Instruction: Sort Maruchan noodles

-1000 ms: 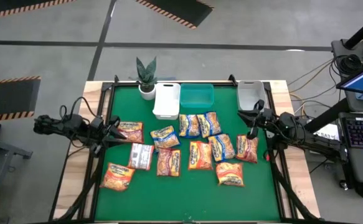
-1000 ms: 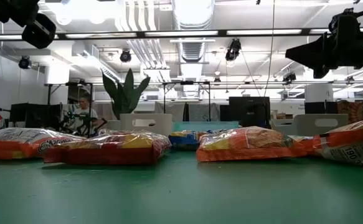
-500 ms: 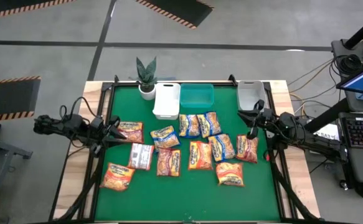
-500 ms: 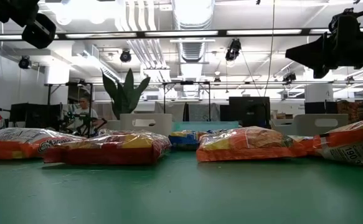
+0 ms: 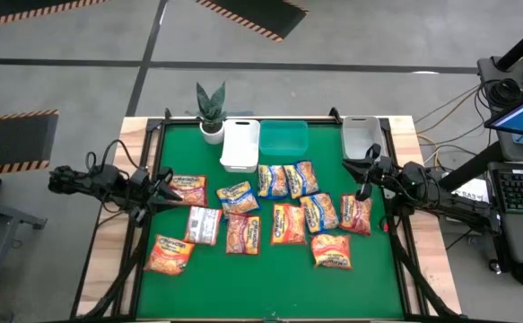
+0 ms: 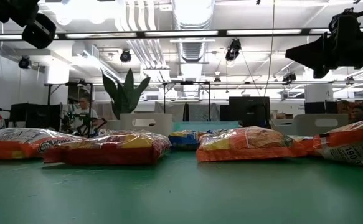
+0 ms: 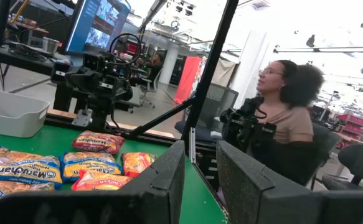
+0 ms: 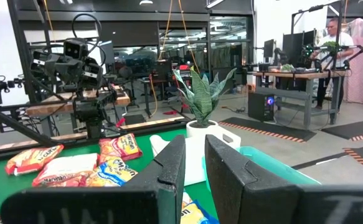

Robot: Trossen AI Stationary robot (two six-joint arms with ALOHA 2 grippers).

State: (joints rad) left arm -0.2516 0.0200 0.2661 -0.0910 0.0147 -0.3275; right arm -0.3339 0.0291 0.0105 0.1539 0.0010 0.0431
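About a dozen Maruchan noodle packets [image 5: 270, 215] lie flat on the green table, orange, red-brown and blue-marked, spread from the left side to the right. In the low view the packets [image 6: 113, 146] rest in a row on the mat. My left gripper [image 5: 164, 184] hovers over the table's left edge, near a red-brown packet [image 5: 187, 189], fingers a small gap apart [image 7: 200, 177]. My right gripper [image 5: 366, 175] hangs above the right edge, near another packet [image 5: 356, 213], fingers also slightly apart [image 8: 193, 165]. Neither touches anything.
A white bin [image 5: 239, 144], a teal bin [image 5: 283, 136] and a grey bin [image 5: 359, 136] stand along the far edge. A potted plant [image 5: 211, 112] sits at the far left corner. Bare green mat [image 5: 270, 287] lies near the front edge. A person [image 7: 287, 118] sits beyond the table.
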